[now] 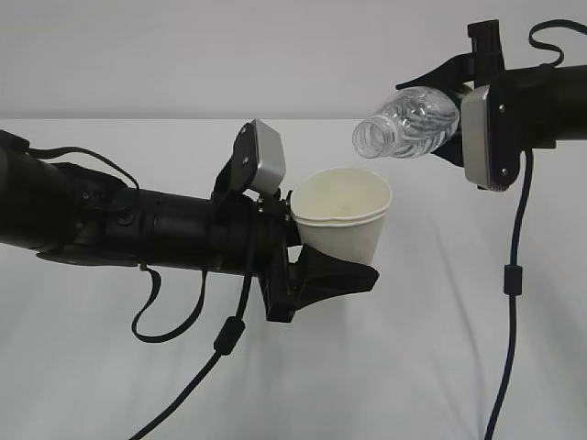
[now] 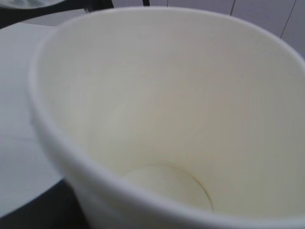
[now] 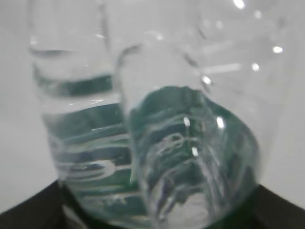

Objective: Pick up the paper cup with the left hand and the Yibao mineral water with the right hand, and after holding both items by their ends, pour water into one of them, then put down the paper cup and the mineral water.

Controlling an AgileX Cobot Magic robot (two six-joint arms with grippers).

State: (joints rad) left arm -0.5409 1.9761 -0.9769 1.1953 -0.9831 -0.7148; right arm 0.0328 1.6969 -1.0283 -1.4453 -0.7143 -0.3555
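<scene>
Above the white table (image 1: 440, 367), two black arms facing each other, both raised clear of the surface. At left, left gripper (image 1: 316, 252) clamped on the paper cup (image 1: 344, 220), jaws pressed against its lower wall, one dark finger (image 1: 335, 275) jutting out beneath the cup's base. Cup held roughly upright, mouth tipped slightly toward the upper right, rolled rim showing a cream-white inside. Seen from the left wrist, paper cup (image 2: 167, 119) filling nearly the whole view, round bottom visible deep inside, no water discernible there; one own finger partly visible at the lower left.

At upper right, right gripper (image 1: 449, 115) pinching the Yibao mineral water (image 1: 408, 119) by its rear end, dark jaws above and below the bottle. Bottle lying almost level, open capless neck aimed left and slightly down, just above and to the right of the cup's rim, not touching it. Seen from the right wrist, Yibao mineral water (image 3: 157, 143) blurred and very close, clear ribbed plastic with green label showing through. No stream visible between neck and cup.
</scene>
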